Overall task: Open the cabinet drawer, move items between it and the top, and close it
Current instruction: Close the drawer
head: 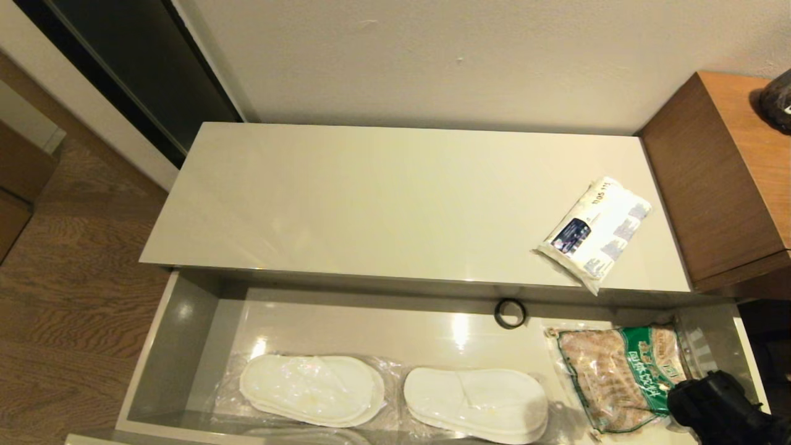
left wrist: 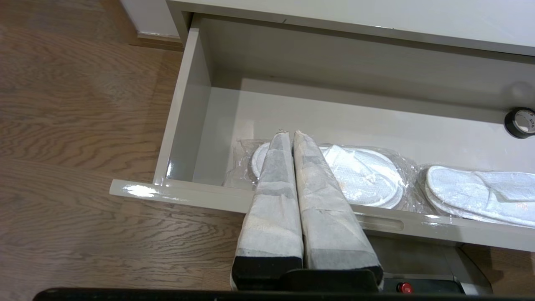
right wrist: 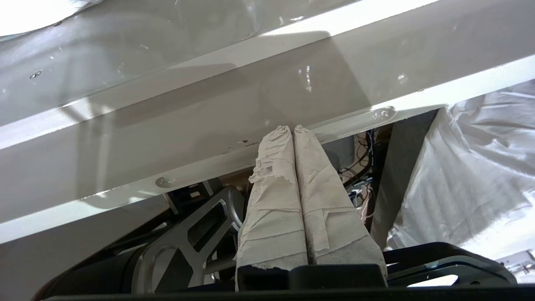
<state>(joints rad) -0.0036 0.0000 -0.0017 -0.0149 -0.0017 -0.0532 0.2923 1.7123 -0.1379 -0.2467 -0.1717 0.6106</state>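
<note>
The right gripper, taped fingers pressed together and holding nothing, sits low at the drawer's front edge; in the head view its black body shows at about 4 o'clock. The left gripper is likewise closed and empty, parked in front of the drawer toward its left end.

The cabinet drawer stands pulled out. Inside, two wrapped slipper pairs lie side by side along the front, at 7 and 5 o'clock of the head view. The tissue pack rests on the top at 3 o'clock, its near corner jutting slightly over the front edge above the drawer.

Likely trouble: with fingers closed, a reach for the slippers would only push the slick wrap along the glossy floor. An arm coming up near the right end could clip the overhanging tissue pack and tip it into the drawer. The snack bag lies just beside the right-hand slippers and could be snagged instead. A black ring lies at the back of the drawer.

At 2 o'clock a brown wooden unit stands beside the cabinet; a pale wall runs behind, and wood floor spreads at 9 o'clock.
</note>
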